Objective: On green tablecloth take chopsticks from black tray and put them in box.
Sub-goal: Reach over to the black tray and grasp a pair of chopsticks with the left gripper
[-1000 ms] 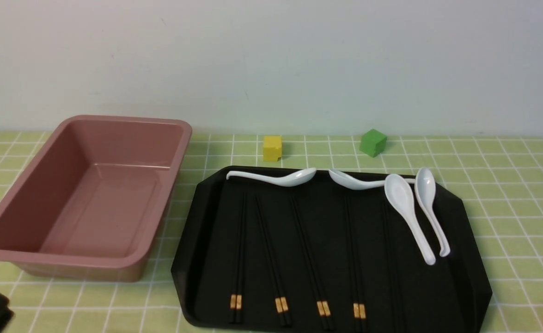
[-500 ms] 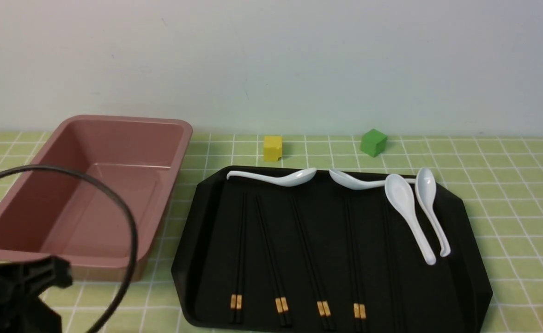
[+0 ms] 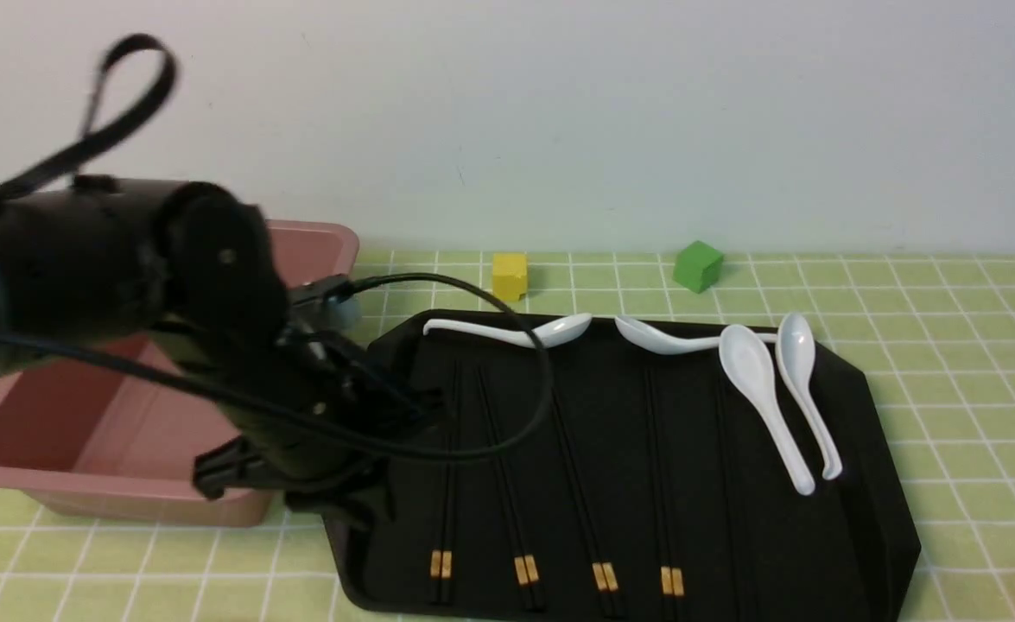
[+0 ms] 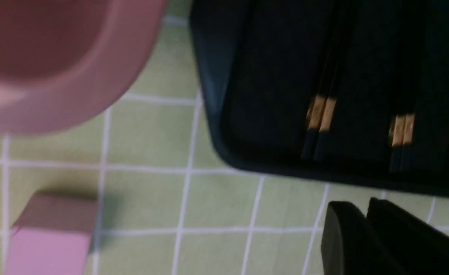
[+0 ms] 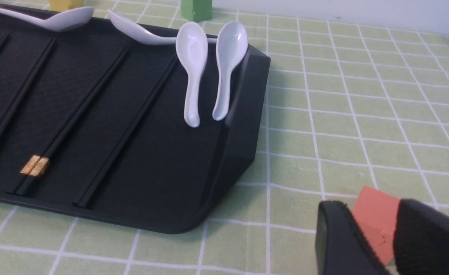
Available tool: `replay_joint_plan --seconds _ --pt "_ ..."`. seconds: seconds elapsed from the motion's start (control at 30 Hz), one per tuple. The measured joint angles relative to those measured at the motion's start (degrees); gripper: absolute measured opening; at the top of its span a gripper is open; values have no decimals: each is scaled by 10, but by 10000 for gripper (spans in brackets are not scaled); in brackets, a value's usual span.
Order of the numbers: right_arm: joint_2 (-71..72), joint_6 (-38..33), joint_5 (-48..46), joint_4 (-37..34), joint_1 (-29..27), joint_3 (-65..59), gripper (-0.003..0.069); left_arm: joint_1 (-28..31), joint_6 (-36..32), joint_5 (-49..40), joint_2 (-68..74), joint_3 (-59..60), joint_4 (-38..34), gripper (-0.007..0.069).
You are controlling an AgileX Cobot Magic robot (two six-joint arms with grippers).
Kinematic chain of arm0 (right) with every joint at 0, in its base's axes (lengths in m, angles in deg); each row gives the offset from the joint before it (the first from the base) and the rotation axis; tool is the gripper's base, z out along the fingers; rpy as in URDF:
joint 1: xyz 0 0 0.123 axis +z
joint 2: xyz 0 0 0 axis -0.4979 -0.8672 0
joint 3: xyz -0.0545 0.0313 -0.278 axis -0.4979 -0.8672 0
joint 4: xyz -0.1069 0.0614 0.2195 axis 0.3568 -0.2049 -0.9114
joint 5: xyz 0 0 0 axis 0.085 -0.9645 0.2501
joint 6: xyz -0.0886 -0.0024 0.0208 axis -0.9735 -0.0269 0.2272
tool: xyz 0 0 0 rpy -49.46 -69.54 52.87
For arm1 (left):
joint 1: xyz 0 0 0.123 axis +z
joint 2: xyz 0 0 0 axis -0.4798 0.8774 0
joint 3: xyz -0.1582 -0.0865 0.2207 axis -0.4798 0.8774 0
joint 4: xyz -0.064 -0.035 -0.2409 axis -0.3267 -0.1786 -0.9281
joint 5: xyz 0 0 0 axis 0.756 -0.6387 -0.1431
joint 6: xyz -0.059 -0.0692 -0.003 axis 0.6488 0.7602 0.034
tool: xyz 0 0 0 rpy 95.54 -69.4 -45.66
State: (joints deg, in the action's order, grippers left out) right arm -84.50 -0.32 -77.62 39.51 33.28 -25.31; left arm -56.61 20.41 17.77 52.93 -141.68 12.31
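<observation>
- Four white spoons point(image 3: 766, 406) share the black tray point(image 3: 853, 536): 2 along its top rim, 2 at upper right w/ bowls up on the rim.
- Yellow cube point(image 3: 509, 275) & green cube point(image 3: 697, 265) sit on the green tablecloth point(image 3: 948, 345) just above the tray.
- Orange block point(image 5: 373, 217) is on the cloth at lower right. A pink block point(image 4: 52, 233) shows lower left in the left wrist view.
- Left arm point(image 3: 170, 276) fills the centre-left of the front view. It hides the right half of the box point(image 3: 127, 510) & the tray's upper-left corner. Its cable point(image 3: 546, 380) loops across the tops of the 2 leftmost pairs.
- Chopsticks point(image 3: 516, 518) all lie in the tray, side by side, gold bands toward the bottom edge.
- Left gripper point(image 4: 356, 206): fingers slightly apart, nothing between. It's over the cloth just below the tray's lower-left rim. The nearest pair's bands are up and inside that rim, not touching.
- Right gripper point(image 5: 369, 208): fingers apart, orange block seen through the gap. It's off the tray's lower-right corner, well apart from the sticks.
</observation>
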Motion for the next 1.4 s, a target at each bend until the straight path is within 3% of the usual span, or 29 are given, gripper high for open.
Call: replay_joint_plan --seconds 0.03,0.13,0.27,0.53,0.87,0.97,1.13,1.4 --pt "0 0 0 0 0 0 240 -2 0 1 5 -4 0 137" --pt "0 0 0 0 0 0 240 -28 16 -7 87 -85 28 250" --pt "0 0 0 0 0 0 240 -33 18 -31 149 -144 35 304" --pt "0 0 0 0 0 0 240 -33 63 -42 229 -194 84 316" --pt "0 0 0 0 0 0 240 -33 71 -40 255 -199 113 317" --pt "0 0 0 0 0 0 240 -33 71 -42 258 -201 113 303" --pt "0 0 0 0 0 0 240 -33 58 -40 256 -203 96 96" --pt "0 0 0 -1 0 0 240 -23 44 -44 147 -200 82 113"
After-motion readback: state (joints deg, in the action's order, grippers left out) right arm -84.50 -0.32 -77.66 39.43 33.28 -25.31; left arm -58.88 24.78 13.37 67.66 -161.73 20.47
